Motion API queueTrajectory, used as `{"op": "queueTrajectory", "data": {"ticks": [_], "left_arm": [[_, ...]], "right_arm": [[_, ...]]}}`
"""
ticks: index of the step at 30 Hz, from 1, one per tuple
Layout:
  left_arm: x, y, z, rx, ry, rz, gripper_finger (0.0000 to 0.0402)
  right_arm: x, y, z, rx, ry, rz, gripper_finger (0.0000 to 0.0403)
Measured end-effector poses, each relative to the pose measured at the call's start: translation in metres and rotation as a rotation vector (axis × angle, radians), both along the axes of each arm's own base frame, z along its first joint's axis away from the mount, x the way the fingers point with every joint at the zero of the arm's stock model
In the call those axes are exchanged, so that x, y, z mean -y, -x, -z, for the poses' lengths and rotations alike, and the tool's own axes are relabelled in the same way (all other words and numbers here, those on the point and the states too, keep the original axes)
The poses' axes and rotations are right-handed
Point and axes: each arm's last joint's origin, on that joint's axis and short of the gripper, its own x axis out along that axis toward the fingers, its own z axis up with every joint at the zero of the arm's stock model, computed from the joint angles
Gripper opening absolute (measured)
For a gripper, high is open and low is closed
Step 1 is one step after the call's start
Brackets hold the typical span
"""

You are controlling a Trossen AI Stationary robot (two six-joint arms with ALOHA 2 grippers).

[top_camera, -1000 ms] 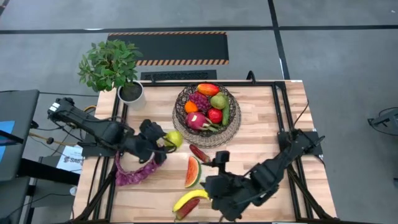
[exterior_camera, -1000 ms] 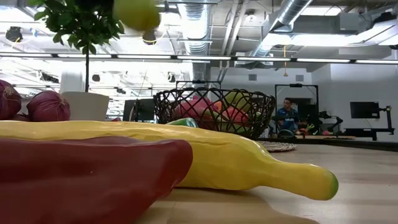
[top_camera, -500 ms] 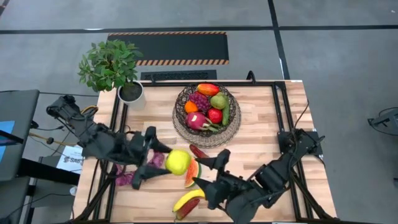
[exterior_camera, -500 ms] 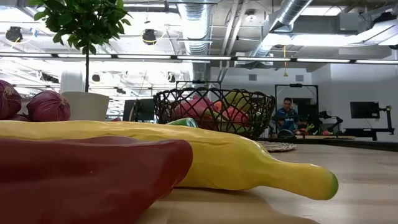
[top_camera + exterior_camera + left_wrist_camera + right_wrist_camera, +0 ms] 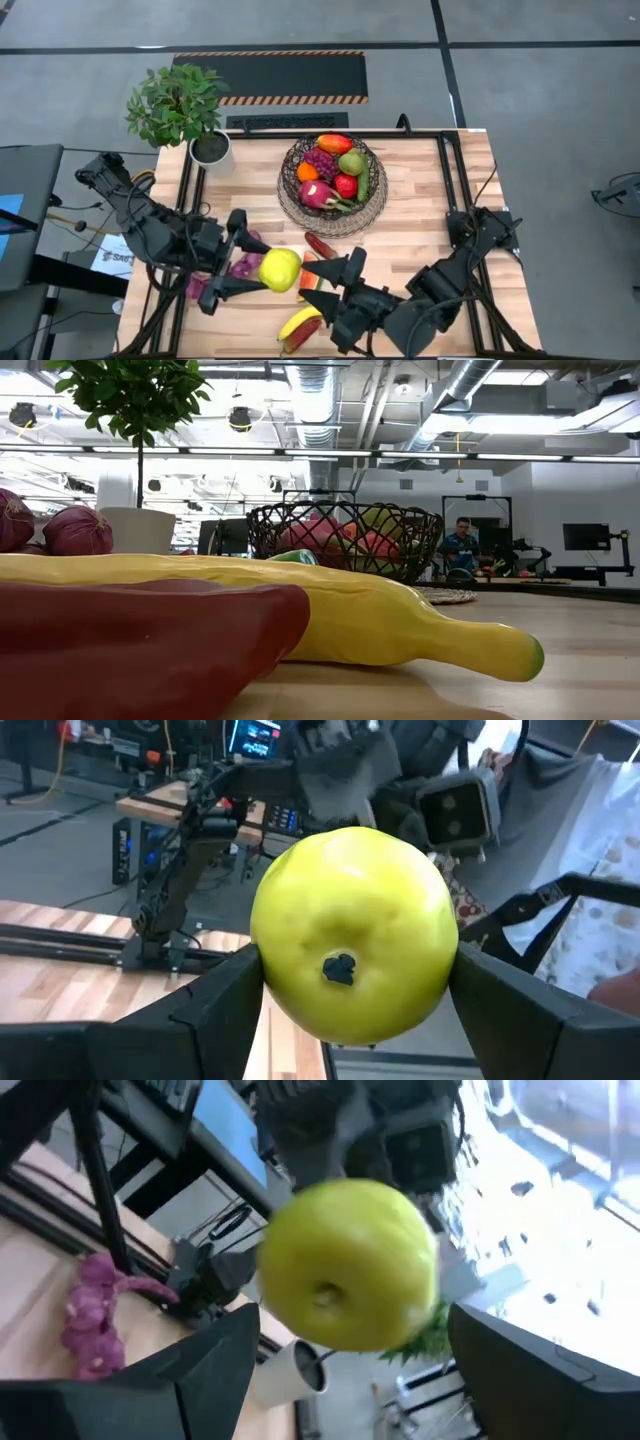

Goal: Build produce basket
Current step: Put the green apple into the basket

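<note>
Your left gripper point(image 5: 243, 272) has its two fingers point(image 5: 215, 1005) clamped on opposite sides of the green apple point(image 5: 280, 269), carrying it clear of the tabletop near the front edge, left of centre. Facing it, your right gripper point(image 5: 338, 276) stands with its fingers spread wide and holding nothing, mouth turned toward the apple. That face-to-face pose reads like a hand-over, so the right arm can reach the basket point(image 5: 333, 213) at the middle of the back edge. The apple is smooth, glossy yellow-green with a dark blossom end. The basket already holds several fruits; the banana point(image 5: 304, 321), watermelon slice point(image 5: 309, 279) and purple string point(image 5: 212, 283) lie outside it.
</note>
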Motion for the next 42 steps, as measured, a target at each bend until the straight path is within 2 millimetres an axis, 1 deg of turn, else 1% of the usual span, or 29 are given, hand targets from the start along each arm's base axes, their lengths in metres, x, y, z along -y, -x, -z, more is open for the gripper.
{"op": "queueTrajectory", "data": {"ticks": [3,7,12,17,21,24,26,29,33,36,39,42], "left_arm": [[0.001,0.001,-0.003,0.026,0.017,0.002,0.0273],[0.002,0.001,-0.003,0.025,0.014,0.01,0.0273],[0.003,0.0,-0.001,0.018,0.006,0.009,0.0273],[0.003,0.0,-0.001,0.02,0.002,0.007,0.0273],[0.003,0.0,-0.001,0.019,-0.003,0.007,0.0273],[0.002,0.0,-0.002,0.022,-0.003,0.006,0.0273],[0.002,0.0,-0.002,0.021,-0.004,0.007,0.0273],[0.003,0.0,-0.001,0.015,-0.009,0.008,0.0273],[0.003,0.0,-0.001,0.018,-0.007,0.007,0.0273],[0.002,0.0,-0.001,0.018,-0.007,0.007,0.0273],[0.002,0.0,-0.001,0.018,-0.007,0.007,0.0273],[0.002,0.0,-0.001,0.02,-0.008,0.005,0.0273]], "right_arm": [[0.001,-0.001,0.001,-0.021,0.044,-0.007,0.0342],[0.004,-0.005,0.001,-0.023,0.041,-0.044,0.0342],[0.006,-0.007,0.0,-0.02,0.044,-0.039,0.0342],[0.006,-0.007,-0.002,-0.037,0.122,-0.049,0.0342],[0.008,-0.009,-0.002,-0.031,0.114,-0.044,0.0342],[0.008,-0.009,-0.006,0.006,0.087,-0.032,0.0343],[0.008,-0.009,-0.008,0.011,0.102,-0.036,0.0348],[0.008,-0.009,-0.008,-0.011,0.153,-0.037,0.0367],[0.009,-0.013,-0.002,-0.044,0.19,-0.025,0.0396],[0.01,-0.015,0.002,-0.076,0.215,-0.012,0.0392],[0.014,-0.017,0.002,-0.051,0.16,0.002,0.0391],[0.016,-0.018,0.001,-0.051,0.166,0.007,0.0398]]}}
